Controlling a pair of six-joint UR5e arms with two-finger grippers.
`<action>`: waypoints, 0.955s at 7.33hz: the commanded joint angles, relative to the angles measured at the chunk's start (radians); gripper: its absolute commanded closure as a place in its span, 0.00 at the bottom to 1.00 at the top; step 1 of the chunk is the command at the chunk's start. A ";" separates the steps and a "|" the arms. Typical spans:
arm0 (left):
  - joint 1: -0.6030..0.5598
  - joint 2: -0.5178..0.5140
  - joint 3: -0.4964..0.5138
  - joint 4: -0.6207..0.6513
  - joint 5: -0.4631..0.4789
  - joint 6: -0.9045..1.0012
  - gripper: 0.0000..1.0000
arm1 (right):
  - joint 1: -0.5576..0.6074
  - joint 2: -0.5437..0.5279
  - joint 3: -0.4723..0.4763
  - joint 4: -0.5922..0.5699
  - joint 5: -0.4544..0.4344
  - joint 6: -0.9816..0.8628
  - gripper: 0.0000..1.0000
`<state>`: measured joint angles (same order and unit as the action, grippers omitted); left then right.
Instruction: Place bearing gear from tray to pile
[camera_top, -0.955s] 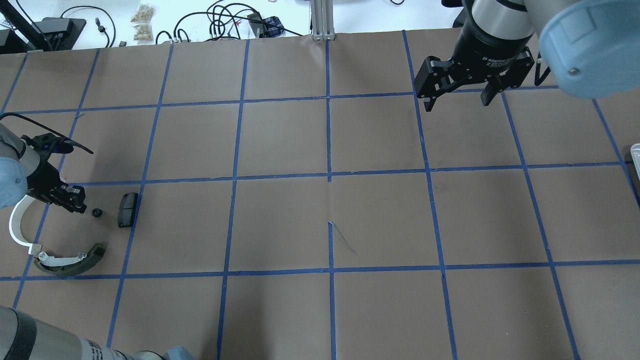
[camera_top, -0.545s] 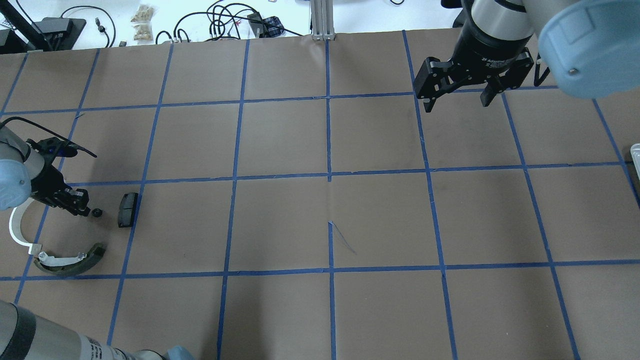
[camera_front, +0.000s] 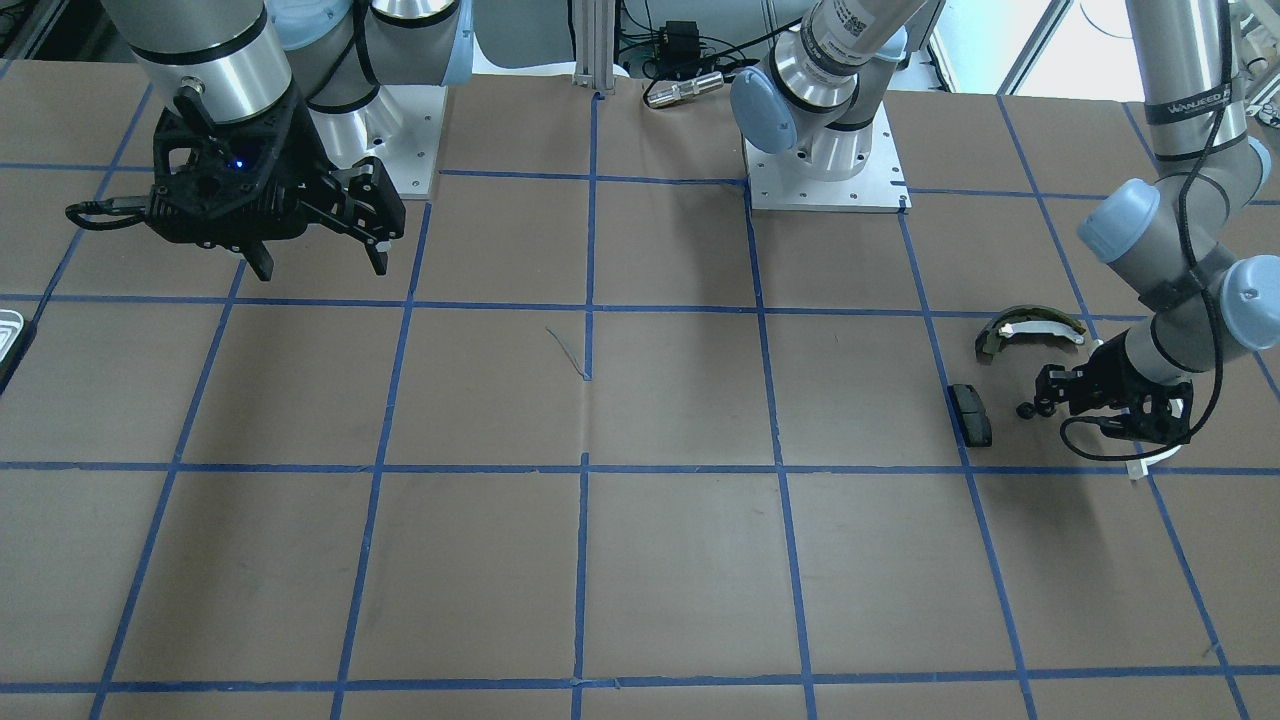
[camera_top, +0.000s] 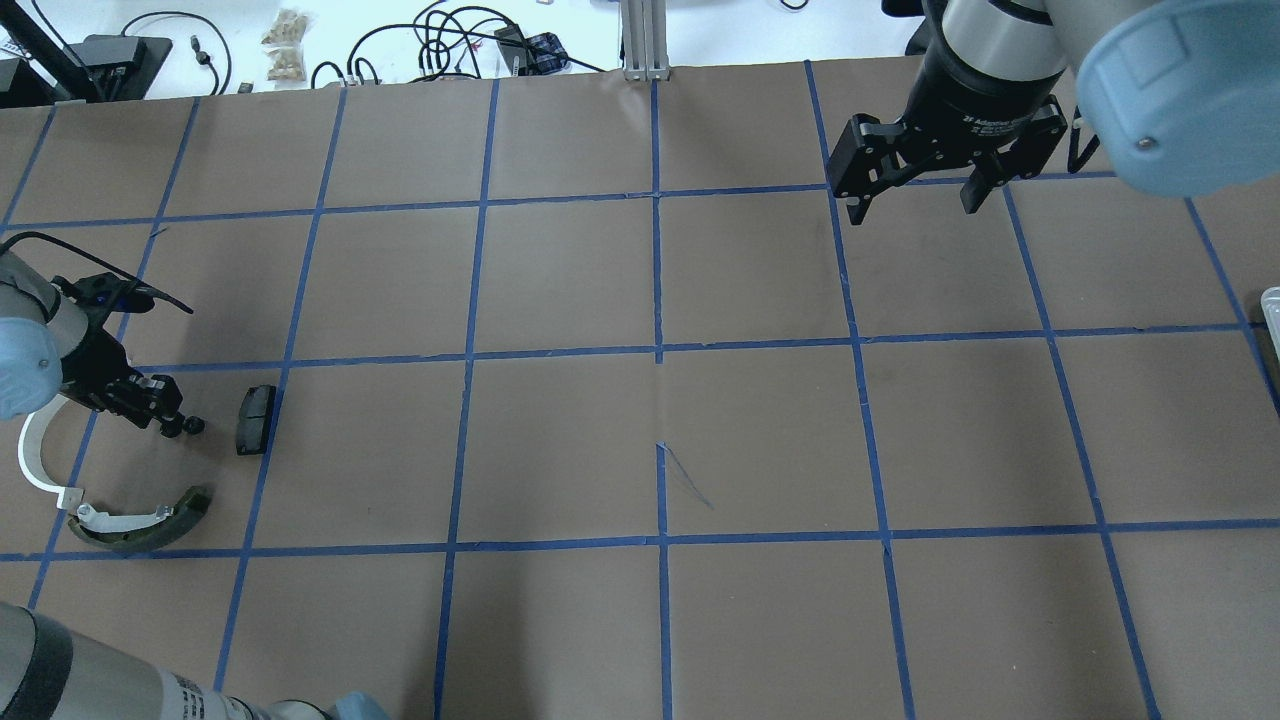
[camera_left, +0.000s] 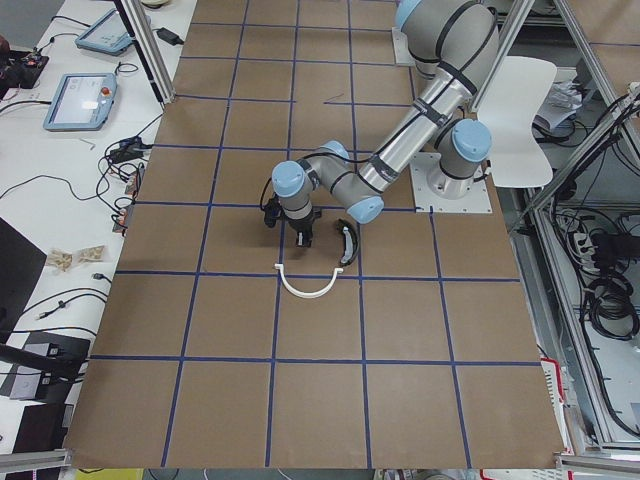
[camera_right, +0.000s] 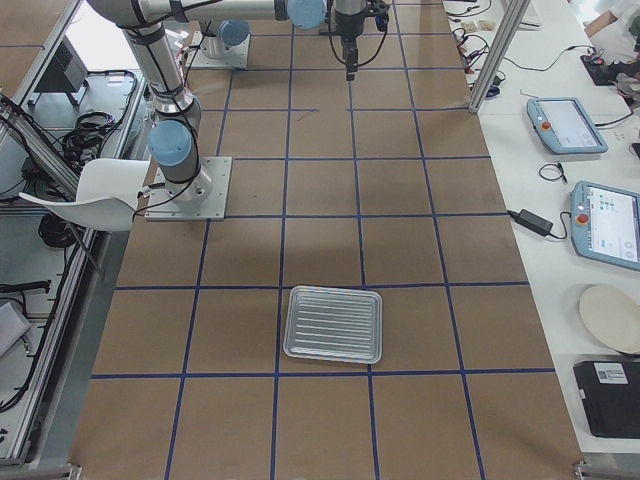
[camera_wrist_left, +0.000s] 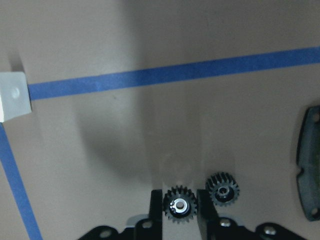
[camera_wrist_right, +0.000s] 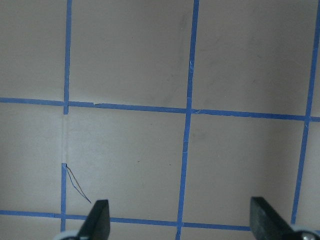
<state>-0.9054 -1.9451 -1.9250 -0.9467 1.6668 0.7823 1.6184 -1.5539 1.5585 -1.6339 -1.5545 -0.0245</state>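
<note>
My left gripper (camera_wrist_left: 179, 196) is opening around a small black bearing gear (camera_wrist_left: 179, 206), low over the table. It shows at the left in the overhead view (camera_top: 168, 422) and at the right in the front view (camera_front: 1036, 400). A second black gear (camera_wrist_left: 222, 189) lies just beside it (camera_top: 194, 427). Around them is the pile: a black pad (camera_top: 255, 418), an olive-and-white brake shoe (camera_top: 140, 522) and a white arc (camera_top: 35, 462). The silvery tray (camera_right: 333, 323) is bare in the right side view. My right gripper (camera_top: 915, 200) is open and empty, high at the far right.
Brown paper with a blue tape grid covers the table. Only a sliver of the tray shows at the overhead view's right edge (camera_top: 1271, 305). Cables and small bags (camera_top: 285, 45) lie beyond the far edge. The robot bases (camera_front: 825, 160) stand at the near side.
My left gripper has opened a little, close to the loose gear beside the black pad. The right arm has barely moved.
</note>
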 joint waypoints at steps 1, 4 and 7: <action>-0.004 0.015 0.007 -0.012 0.001 0.000 0.10 | 0.000 0.000 0.000 0.000 0.001 0.000 0.00; -0.082 0.079 0.078 -0.112 -0.009 -0.030 0.00 | 0.000 0.002 0.000 -0.001 0.001 -0.002 0.00; -0.223 0.191 0.170 -0.364 -0.076 -0.252 0.00 | 0.000 0.002 0.000 0.000 0.001 -0.002 0.00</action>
<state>-1.0767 -1.8001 -1.7798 -1.2347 1.6137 0.6135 1.6184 -1.5526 1.5585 -1.6339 -1.5539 -0.0257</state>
